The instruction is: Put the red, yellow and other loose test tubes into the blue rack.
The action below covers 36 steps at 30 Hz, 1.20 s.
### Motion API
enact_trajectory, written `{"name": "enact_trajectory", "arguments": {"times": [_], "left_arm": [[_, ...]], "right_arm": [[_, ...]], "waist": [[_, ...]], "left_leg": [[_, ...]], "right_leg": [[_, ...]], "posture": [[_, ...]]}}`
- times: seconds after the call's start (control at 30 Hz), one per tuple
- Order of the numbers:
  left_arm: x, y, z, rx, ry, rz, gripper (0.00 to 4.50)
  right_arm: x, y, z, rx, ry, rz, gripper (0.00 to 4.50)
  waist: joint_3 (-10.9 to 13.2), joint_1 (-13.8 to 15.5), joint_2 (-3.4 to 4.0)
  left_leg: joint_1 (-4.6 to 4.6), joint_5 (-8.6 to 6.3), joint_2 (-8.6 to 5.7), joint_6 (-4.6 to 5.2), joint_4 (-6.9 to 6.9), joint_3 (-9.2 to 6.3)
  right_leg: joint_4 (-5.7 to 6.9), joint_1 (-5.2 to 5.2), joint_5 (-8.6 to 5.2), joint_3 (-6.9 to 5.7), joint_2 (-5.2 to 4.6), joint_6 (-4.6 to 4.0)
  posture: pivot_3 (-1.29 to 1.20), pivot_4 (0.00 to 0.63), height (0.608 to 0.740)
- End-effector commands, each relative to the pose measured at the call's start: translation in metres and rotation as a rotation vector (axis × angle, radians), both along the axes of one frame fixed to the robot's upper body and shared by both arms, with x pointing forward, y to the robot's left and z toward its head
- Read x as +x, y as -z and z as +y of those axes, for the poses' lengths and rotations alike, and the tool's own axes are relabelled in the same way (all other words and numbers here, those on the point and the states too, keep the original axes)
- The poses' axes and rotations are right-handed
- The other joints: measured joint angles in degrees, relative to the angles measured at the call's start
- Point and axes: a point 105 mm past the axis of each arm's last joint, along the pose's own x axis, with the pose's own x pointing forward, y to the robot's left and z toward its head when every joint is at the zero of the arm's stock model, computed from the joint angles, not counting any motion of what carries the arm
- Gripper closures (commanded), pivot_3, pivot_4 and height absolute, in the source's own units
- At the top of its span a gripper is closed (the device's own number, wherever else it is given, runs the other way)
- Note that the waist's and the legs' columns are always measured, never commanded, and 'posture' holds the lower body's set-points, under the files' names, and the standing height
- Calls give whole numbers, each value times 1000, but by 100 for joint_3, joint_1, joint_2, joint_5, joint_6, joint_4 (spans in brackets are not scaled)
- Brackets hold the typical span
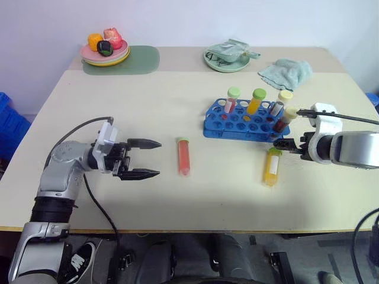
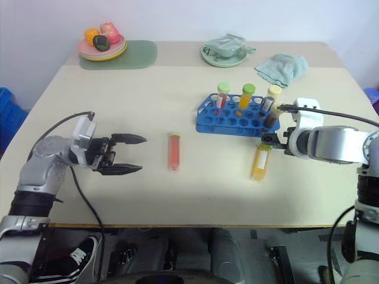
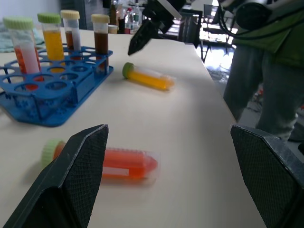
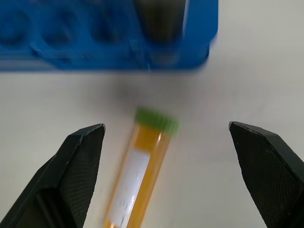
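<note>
Smooth beige table (image 1: 148, 118): we see blue rack (image 1: 237, 127), round holes; beside it yellow tube (image 1: 272, 167), red tube (image 1: 183, 156) lying flat. Left gripper (image 1: 145, 158), right gripper (image 4: 166, 142) gape wide, empty.

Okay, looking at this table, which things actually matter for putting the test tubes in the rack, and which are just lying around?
Part of the job:
- red-orange tube, lying loose
- yellow tube, lying loose
- blue rack
- dark brown-red tube, already racked

Just lying about:
- plate of toy food
- green mat
- plate with crumpled cloth
- towel
</note>
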Motion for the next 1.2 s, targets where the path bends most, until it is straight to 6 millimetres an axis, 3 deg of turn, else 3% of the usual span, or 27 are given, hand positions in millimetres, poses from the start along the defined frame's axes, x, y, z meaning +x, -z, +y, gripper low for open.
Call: {"name": "enact_trajectory", "arguments": {"times": [0.03, 0.23, 0.4, 0.67, 0.87, 1.2], "left_arm": [[-5, -12, 0, -24, -11, -44, 296], [-6, -13, -2, -30, -20, -44, 296], [-5, -16, -3, -41, -18, -50, 296], [-5, -16, -3, -43, -16, -52, 296], [-7, -15, -4, -48, -23, -52, 296], [-10, -15, -5, -52, -24, -51, 296]], "right_arm": [[-2, -10, 5, -25, 10, -50, 249], [-6, -4, 14, -10, 5, -57, 249], [-12, 6, 9, -31, 3, -14, 249], [-4, 8, 5, -30, 19, 24, 249], [7, 6, 16, 1, 24, 19, 249], [5, 13, 18, -13, 30, 44, 249]], "waist": [[0, 0, 0], [0, 11, 0], [0, 18, 0], [0, 5, 0], [0, 8, 0], [0, 3, 0]], "left_leg": [[1, 0, -1, 0, 1, 2], [1, -2, -2, 5, 3, 0], [1, -3, -1, 6, 2, -3], [4, -7, 0, 14, 2, 0], [4, -7, 0, 12, 2, 0], [1, -5, -1, 8, 1, -1]], "right_leg": [[-1, 0, 0, 1, -3, 0], [-1, 1, 0, 2, -3, 0], [-1, 1, 0, 1, -3, 0], [-2, 0, 0, 2, -2, 0], [-3, 0, 0, 2, -2, 0], [-3, 0, 0, 2, -5, 0]], "posture": [[0, 150, 740], [0, 150, 740], [0, 150, 740], [0, 150, 740], [0, 150, 740], [0, 150, 740]]}}
